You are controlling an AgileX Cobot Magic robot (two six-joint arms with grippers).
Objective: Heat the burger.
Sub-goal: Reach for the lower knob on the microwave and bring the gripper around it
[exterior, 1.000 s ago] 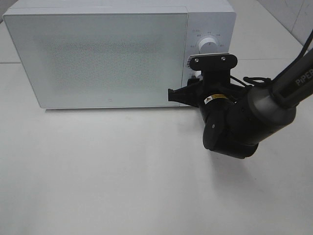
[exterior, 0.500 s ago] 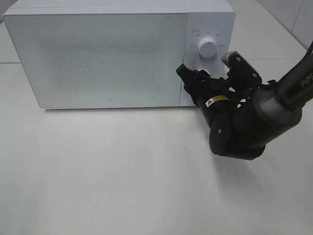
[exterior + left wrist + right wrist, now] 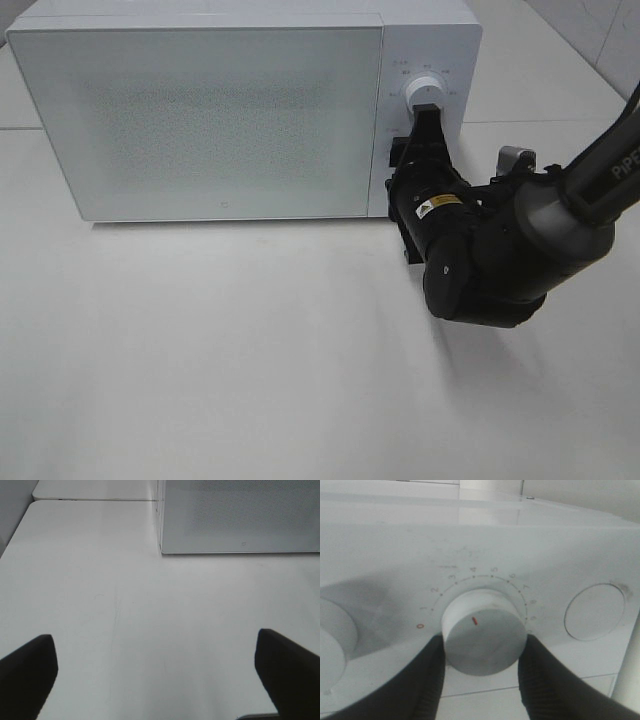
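The left fingers (image 3: 27,672) hung wide open and empty over the counter (image 3: 125,580), while the right fingers (image 3: 427,680) pressed both sides of the timer knob (image 3: 484,632), whose axis pointed straight at them, on the microwave (image 3: 460,50); the burger was nowhere visible, probably behind its closed door (image 3: 200,120).
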